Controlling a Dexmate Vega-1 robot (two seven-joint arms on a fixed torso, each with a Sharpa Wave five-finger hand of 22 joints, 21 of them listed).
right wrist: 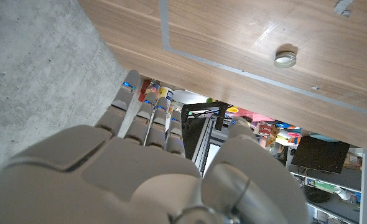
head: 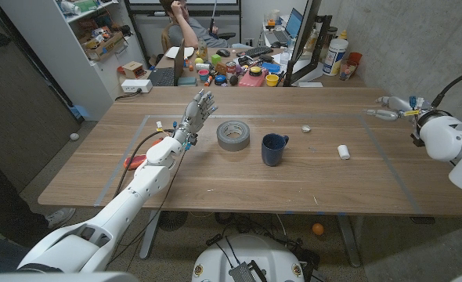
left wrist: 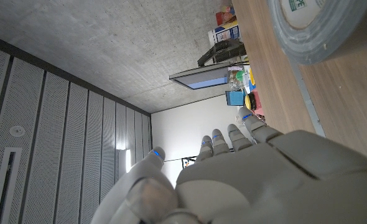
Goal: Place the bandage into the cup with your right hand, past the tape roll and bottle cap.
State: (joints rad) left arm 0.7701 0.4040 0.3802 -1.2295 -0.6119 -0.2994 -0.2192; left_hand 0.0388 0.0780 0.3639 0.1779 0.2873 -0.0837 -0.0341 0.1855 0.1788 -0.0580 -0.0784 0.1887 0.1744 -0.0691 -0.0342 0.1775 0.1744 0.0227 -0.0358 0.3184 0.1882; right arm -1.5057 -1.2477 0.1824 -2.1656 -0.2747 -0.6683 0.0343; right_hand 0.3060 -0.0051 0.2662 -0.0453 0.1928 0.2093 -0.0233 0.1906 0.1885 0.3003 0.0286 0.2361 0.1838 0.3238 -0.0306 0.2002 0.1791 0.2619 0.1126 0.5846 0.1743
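The white bandage roll point(head: 344, 152) lies on the wooden table point(head: 239, 184), right of the dark blue cup point(head: 274, 149). A grey tape roll point(head: 233, 134) sits left of the cup, and a small bottle cap point(head: 306, 129) lies behind and between cup and bandage. My right hand point(head: 394, 106) hovers at the table's far right corner, fingers extended, holding nothing, well behind and right of the bandage. My left hand point(head: 196, 110) is raised left of the tape roll, fingers spread and empty. In the wrist views I see the cap point(right wrist: 285, 57), the tape roll point(left wrist: 320, 28) and each hand point(right wrist: 158, 168) point(left wrist: 246, 174).
Grey tape lines point(head: 376, 133) mark a rectangle on the table. A red object point(head: 134, 162) lies by my left forearm. Behind the table stand a cluttered desk point(head: 239, 70) with a seated person point(head: 185, 27) and a shelf point(head: 98, 39).
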